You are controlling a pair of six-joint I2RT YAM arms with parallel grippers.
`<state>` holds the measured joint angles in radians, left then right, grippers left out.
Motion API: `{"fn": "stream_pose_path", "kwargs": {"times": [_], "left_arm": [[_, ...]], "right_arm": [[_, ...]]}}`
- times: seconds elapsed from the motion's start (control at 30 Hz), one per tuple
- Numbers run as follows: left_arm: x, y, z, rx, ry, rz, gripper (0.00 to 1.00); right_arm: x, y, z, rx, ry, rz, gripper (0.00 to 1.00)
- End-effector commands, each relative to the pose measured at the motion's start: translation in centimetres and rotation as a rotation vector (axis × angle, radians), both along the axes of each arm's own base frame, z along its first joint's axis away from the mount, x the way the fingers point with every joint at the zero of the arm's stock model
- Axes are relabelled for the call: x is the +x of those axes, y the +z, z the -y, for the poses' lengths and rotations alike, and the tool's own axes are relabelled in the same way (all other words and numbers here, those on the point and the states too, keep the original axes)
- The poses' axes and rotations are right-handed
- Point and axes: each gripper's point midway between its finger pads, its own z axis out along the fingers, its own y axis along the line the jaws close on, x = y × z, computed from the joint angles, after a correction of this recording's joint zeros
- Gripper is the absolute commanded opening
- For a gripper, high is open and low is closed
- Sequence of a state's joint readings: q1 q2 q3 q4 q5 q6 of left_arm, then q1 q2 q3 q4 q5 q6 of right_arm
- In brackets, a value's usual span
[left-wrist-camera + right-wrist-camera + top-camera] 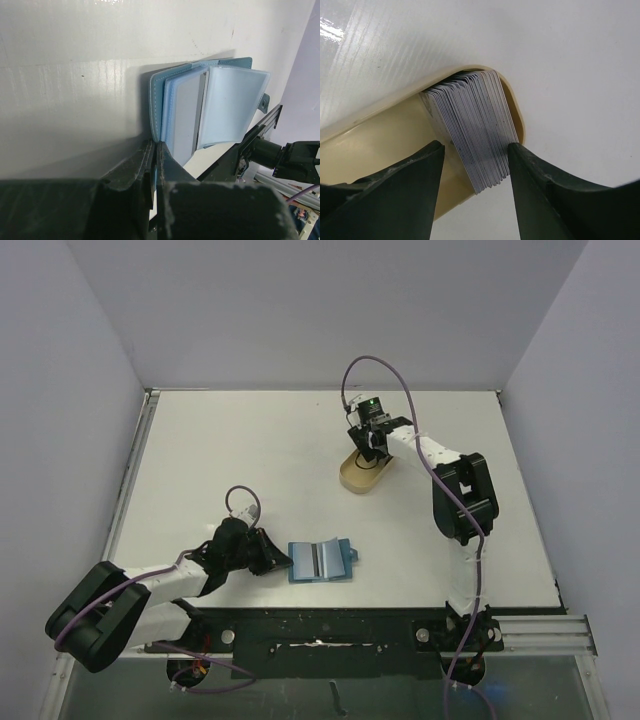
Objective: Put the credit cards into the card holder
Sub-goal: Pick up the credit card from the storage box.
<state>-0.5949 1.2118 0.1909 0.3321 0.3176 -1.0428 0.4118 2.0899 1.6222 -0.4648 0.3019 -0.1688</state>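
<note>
The blue card holder (322, 560) lies spread open near the table's front edge, its clear sleeves fanned up (235, 105). My left gripper (281, 560) is shut on its left cover edge (156, 150), and the blue cover (159, 107) rises straight out of the jaws. A thick stack of several grey credit cards (475, 125) stands on edge at one end of a tan oval dish (375, 140). My right gripper (476, 150) hangs open over that dish (352, 480), one finger on each side of the stack. The right finger (520, 160) is close against the cards; the left finger (432, 160) stands apart.
White walls close off the table at the back and both sides. A black rail with cables (330, 635) runs along the front edge by the arm bases. The card holder's little closing tab (354, 555) sticks out on its right side.
</note>
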Motion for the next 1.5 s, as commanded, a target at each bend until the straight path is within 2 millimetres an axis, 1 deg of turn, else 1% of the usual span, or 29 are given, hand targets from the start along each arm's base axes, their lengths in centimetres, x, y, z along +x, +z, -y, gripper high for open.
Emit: {"fn": "stream_pose_path", "kwargs": {"times": [0.0,0.03,0.2,0.33,0.57,0.73,0.83,1.0,1.1,1.27,1.4,1.47], "left_arm": [[0.8,1.5,0.7,-0.028,-0.014,0.052,0.0],[0.8,1.5,0.7,-0.027,-0.013,0.053,0.0],[0.9,1.5,0.6,-0.025,-0.006,0.056,0.0],[0.7,1.4,0.5,-0.023,-0.006,0.049,0.0],[0.5,1.3,0.3,-0.027,-0.001,0.051,0.0],[0.6,1.5,0.2,-0.023,0.005,0.056,0.0],[0.6,1.6,0.0,-0.018,0.011,0.058,0.0],[0.7,1.6,0.0,-0.014,0.015,0.057,0.0],[0.9,1.6,-0.1,0.0,0.022,0.053,0.0],[1.0,1.8,-0.3,0.005,0.033,0.057,0.14],[1.3,2.2,-0.3,0.006,0.044,0.061,0.27],[1.4,2.5,-0.4,0.008,0.047,0.06,0.31]], "right_arm": [[1.9,2.3,0.6,-0.056,-0.013,0.091,0.53],[1.9,2.3,0.8,-0.06,-0.016,0.095,0.52],[2.1,3.0,0.9,-0.068,-0.02,0.117,0.42],[2.1,3.2,0.9,-0.072,-0.016,0.12,0.35],[2.1,4.1,1.0,-0.067,-0.021,0.135,0.3],[2.3,5.2,0.9,-0.069,-0.018,0.152,0.23],[2.4,5.8,0.9,-0.067,-0.014,0.161,0.17],[1.6,6.1,0.5,-0.044,-0.012,0.137,0.1],[0.6,6.4,-0.5,0.004,0.012,0.119,0.07],[-1.5,6.9,-1.8,0.098,0.033,0.089,0.0],[-2.9,8.3,-1.9,0.158,0.011,0.09,0.0],[-3.8,9.2,-2.0,0.19,0.007,0.095,0.0]]}}
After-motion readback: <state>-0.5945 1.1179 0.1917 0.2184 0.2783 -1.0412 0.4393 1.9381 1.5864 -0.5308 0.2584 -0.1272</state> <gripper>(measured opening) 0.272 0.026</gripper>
